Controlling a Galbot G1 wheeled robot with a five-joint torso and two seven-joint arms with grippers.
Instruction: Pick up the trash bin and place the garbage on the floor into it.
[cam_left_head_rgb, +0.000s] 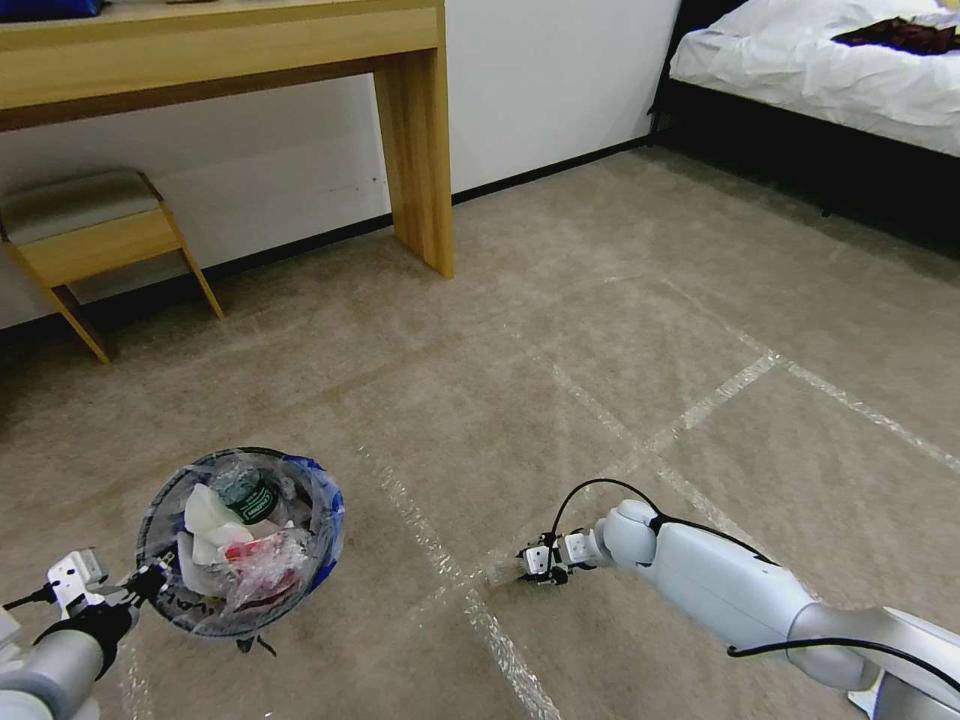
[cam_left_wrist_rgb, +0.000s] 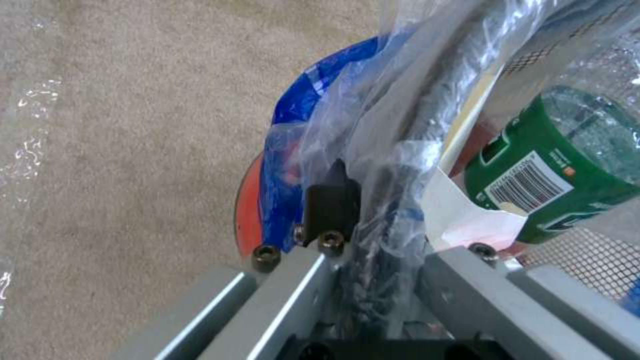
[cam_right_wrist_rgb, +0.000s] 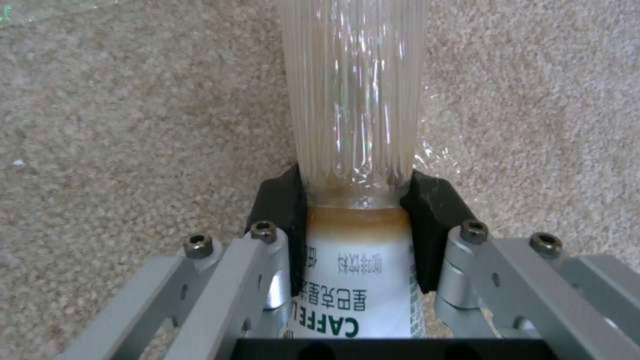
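The beige carpet (cam_left_head_rgb: 560, 330) fills the room, crossed by strips of clear tape (cam_left_head_rgb: 720, 390). At eleven o'clock stands a wooden desk (cam_left_head_rgb: 300, 50) with a padded stool (cam_left_head_rgb: 90, 230) beneath it; at one o'clock, a bed (cam_left_head_rgb: 830, 60) with white linen.

At eight o'clock the trash bin (cam_left_head_rgb: 245, 540) — dark mesh, lined with a crinkly clear bag printed in blue — hangs off the floor. The left gripper (cam_left_head_rgb: 150, 580) is clenched on its rim, the black pads (cam_left_wrist_rgb: 330, 200) pinching rim and bag together. Inside lie a green-labelled bottle (cam_left_wrist_rgb: 553, 175), white paper (cam_left_head_rgb: 205, 520) and a red wrapper (cam_left_head_rgb: 262, 552).

At six o'clock the right gripper (cam_left_head_rgb: 527, 565) is low at the carpet, its pads (cam_right_wrist_rgb: 283, 210) closed around a clear ribbed bottle with a white label (cam_right_wrist_rgb: 357, 125) — gripped at the label's upper edge.
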